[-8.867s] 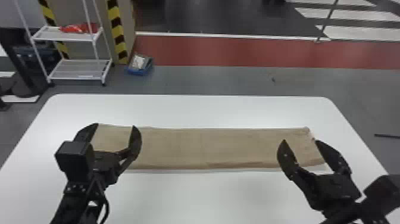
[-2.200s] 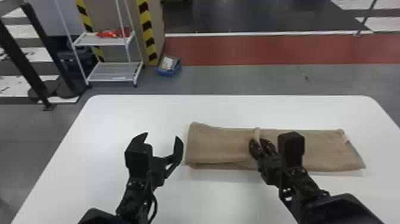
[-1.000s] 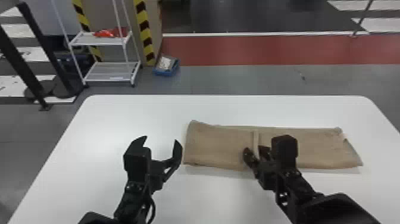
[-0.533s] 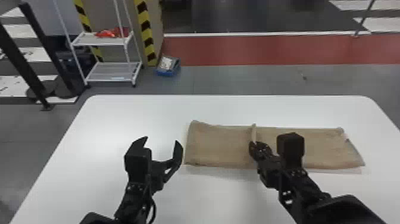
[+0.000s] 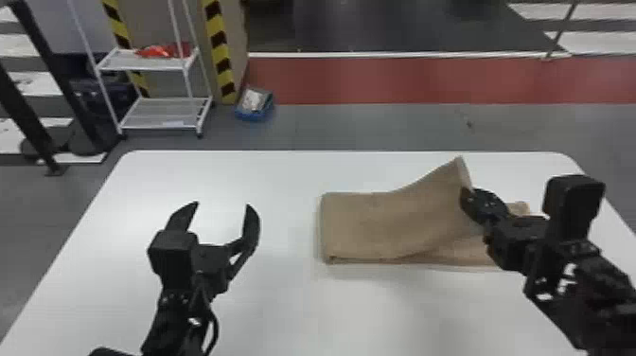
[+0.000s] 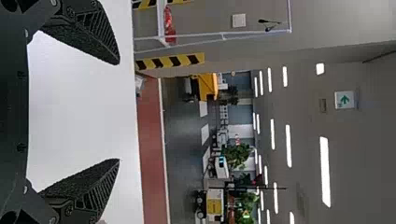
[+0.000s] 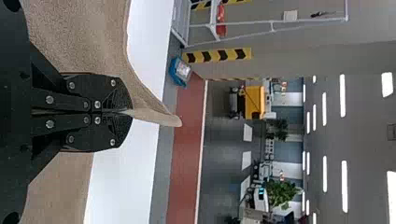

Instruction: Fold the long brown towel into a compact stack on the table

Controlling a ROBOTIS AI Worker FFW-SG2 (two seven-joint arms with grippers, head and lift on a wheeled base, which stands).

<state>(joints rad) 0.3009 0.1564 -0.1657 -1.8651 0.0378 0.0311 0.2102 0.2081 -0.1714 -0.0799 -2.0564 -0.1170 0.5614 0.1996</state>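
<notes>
Jaws clamped on towel, right gripper — rack, blue bin beyond table.

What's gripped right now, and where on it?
The right gripper holds the brown towel by the edge of its raised flap; the left gripper holds nothing.

A smooth white surface with rounded far corners, its sides spreading apart toward the near end; a brown towel lies on its right half, lengthwise from left to right, set in from the far edge; the towel is folded in layers, its left end flat and fairly straight; toward the right the top layer rises off the surface in a slanting sweep to a raised corner, with the lower layer flat beneath it and running on further right
</notes>
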